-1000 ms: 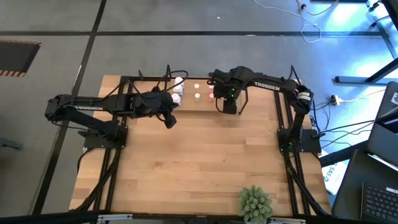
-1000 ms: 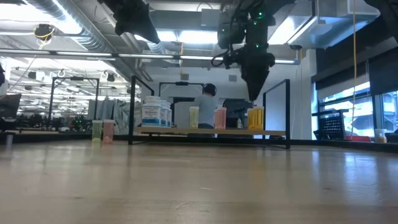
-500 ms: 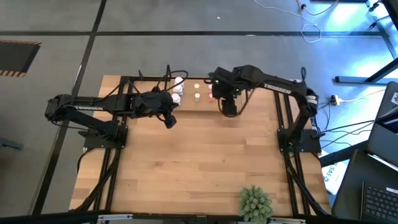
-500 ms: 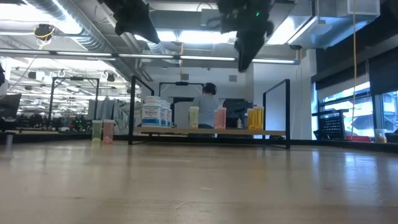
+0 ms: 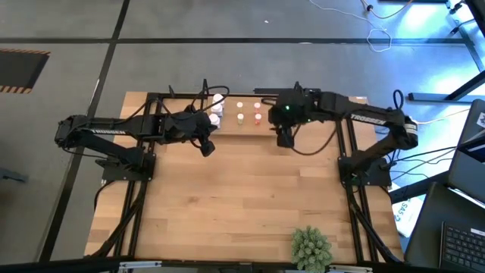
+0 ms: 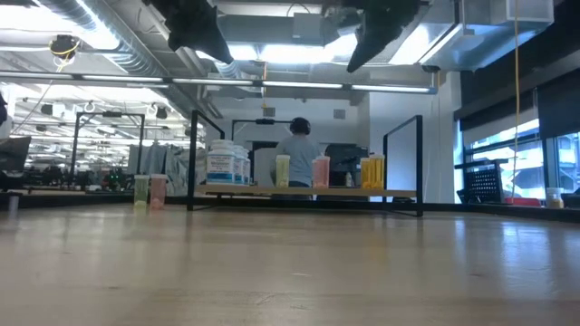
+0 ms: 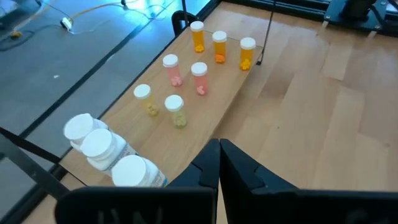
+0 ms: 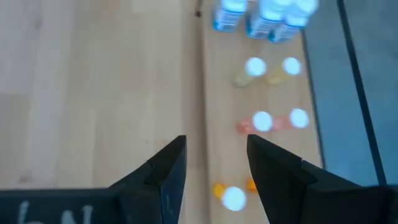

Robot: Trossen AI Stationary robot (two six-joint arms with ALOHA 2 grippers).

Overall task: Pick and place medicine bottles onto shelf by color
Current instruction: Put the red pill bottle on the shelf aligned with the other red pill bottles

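High view: we list bottles (image 5: 240,111) on the shelf (image 5: 235,125) at the bench's (image 5: 242,197) 12 o'clock edge; left gripper (image 5: 206,149) closed, empty; right gripper (image 5: 285,140) parted, empty, above the bench.

Even bright overhead light on the table (image 5: 242,197), blue-white glare on the floor at the top right corner, ceiling light panels (image 6: 263,52) blown out in the low view, right wrist view soft, bottle caps (image 8: 261,121) glaring white
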